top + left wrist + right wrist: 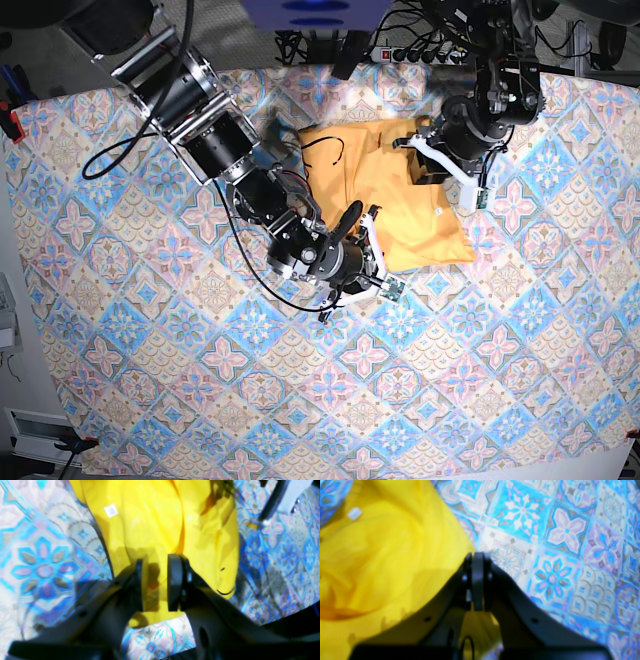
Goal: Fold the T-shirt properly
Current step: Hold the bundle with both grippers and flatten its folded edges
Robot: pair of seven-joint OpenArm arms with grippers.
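The yellow T-shirt [400, 190] lies crumpled on the patterned cloth at the upper middle of the base view. Its thin dark neckline line [325, 150] shows at its left. My left gripper [157, 582] hovers low over the T-shirt [150, 517] with its jaws apart and yellow fabric showing in the gap. In the base view this gripper [432, 160] sits on the shirt's right part. My right gripper [477, 555] is shut, its pads meeting right at the edge of the T-shirt [382, 555]. It [368, 232] is at the shirt's lower left edge.
The blue-pink-white patterned cloth [200, 330] covers the whole table. A white tag [111, 510] is stuck on the shirt. Part of the other arm [282, 497] shows at the left wrist view's top right. A power strip and cables [420, 50] lie at the base view's lower left corner.
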